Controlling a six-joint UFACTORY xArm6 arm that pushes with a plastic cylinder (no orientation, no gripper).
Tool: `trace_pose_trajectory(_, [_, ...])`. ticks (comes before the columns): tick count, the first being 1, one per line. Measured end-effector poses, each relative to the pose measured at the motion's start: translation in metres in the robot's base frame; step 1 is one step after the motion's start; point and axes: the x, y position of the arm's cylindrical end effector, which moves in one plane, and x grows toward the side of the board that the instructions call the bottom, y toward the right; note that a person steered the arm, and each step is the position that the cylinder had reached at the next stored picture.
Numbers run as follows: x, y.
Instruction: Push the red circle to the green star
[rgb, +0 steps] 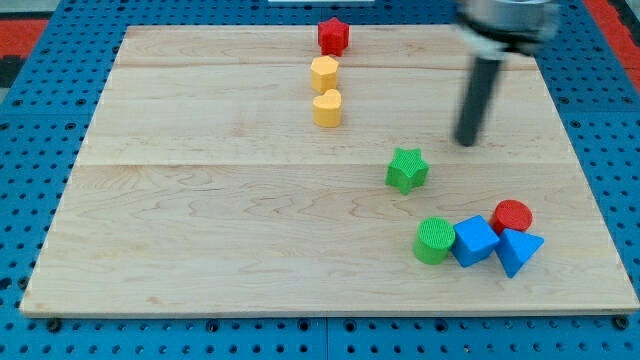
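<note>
The red circle (512, 215) sits near the view's bottom right, touching the blue cube (474, 241) and the blue triangle (519, 250). The green star (407, 169) lies to its upper left, right of the board's middle. My tip (466, 141) is on the board to the upper right of the green star and above the red circle, touching neither.
A green circle (434, 241) sits left of the blue cube. A red star-like block (333, 36) is at the top middle, with a yellow hexagon (324, 72) and a yellow heart (327, 107) below it. The wooden board (200, 200) lies on a blue pegboard.
</note>
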Motion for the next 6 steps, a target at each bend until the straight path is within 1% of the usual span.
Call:
trace_pose_trajectory(1, [0.084, 0.055])
trace_pose_trajectory(2, [0.135, 0.037])
trace_pose_trajectory(3, [0.118, -0.025])
trace_pose_trajectory(4, [0.074, -0.071])
trace_pose_trajectory(5, [0.063, -0.103])
trace_pose_trajectory(6, [0.093, -0.112])
